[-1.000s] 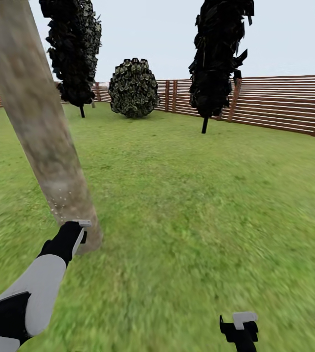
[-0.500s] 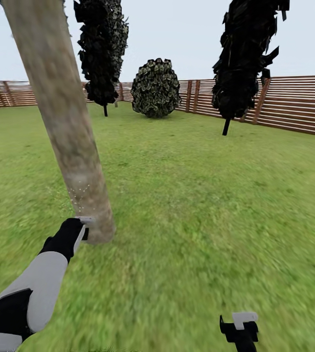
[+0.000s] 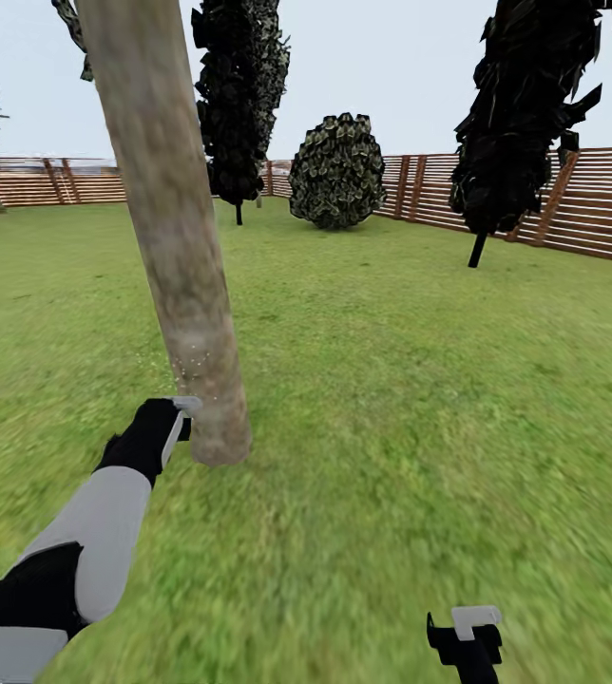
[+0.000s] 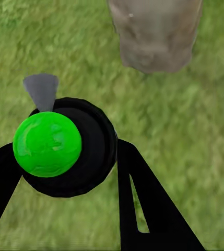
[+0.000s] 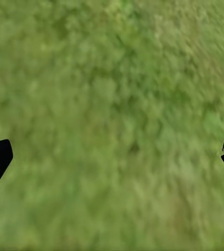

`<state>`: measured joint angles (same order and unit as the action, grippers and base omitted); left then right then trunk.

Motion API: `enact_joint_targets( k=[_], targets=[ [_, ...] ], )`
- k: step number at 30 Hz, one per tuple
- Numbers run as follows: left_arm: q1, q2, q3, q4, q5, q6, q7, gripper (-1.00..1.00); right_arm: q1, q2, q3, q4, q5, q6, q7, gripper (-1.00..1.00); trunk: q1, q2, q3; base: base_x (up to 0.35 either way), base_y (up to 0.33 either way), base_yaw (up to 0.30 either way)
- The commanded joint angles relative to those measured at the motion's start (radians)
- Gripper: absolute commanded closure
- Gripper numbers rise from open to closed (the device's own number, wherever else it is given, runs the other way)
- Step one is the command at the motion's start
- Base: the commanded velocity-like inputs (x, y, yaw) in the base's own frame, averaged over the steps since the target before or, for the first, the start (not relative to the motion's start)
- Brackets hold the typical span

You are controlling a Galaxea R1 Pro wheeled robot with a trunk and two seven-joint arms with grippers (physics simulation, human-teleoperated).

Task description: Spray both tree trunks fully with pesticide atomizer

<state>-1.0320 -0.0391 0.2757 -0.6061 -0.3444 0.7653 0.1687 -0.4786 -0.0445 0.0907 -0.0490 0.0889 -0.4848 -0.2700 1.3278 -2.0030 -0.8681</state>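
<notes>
At the tree trunk (image 3: 187,285) base, left gripper (image 4: 65,172) clamped on atomizer (image 4: 59,146); right gripper (image 5: 112,157) spread; spray may miss upper bark.

The tree trunk (image 3: 178,237) stood near and left on the floor (image 3: 392,380), the left gripper (image 3: 181,418) just beside its base — the fence (image 3: 553,204) ran far behind, dark trees (image 3: 525,114) before it.

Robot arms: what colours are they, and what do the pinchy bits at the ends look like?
The left arm has a smooth pale grey-white shell with black joints and a black wrist. The left end effector has a flat grey-white fingertip. In the left wrist view its fingers are black, one with a slot. The right end effector is black with a grey-white tip.
</notes>
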Motion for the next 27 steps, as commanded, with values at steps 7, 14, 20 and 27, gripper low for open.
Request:
enact_joint_targets(
  k=[7, 14, 20, 27],
  targets=[
    [-0.099, -0.022, -0.009, -0.004, -0.011, 0.098, -0.001, 1.00, 0.000, -0.002, 0.000, 0.001, 0.002, 0.000, 0.000, -1.00, 0.000, 0.000, 0.000, 0.000, 0.000, 0.004],
    [-0.088, -0.005, -0.015, -0.017, -0.017, 0.089, 0.008, 1.00, 0.000, -0.002, 0.000, 0.001, 0.002, 0.000, 0.000, -1.00, 0.000, 0.000, 0.000, 0.000, -0.064, 0.000],
    [-0.087, -0.009, -0.015, -0.017, -0.018, 0.088, 0.010, 1.00, 0.000, -0.002, 0.000, 0.001, 0.002, 0.000, 0.000, -1.00, 0.000, 0.000, 0.000, 0.000, -0.254, 0.000],
    [-0.086, -0.010, -0.015, -0.017, -0.018, 0.088, 0.011, 1.00, 0.000, -0.002, 0.001, 0.001, 0.002, 0.000, 0.000, -1.00, 0.000, 0.000, 0.000, 0.130, -0.223, 0.000]
  ],
)
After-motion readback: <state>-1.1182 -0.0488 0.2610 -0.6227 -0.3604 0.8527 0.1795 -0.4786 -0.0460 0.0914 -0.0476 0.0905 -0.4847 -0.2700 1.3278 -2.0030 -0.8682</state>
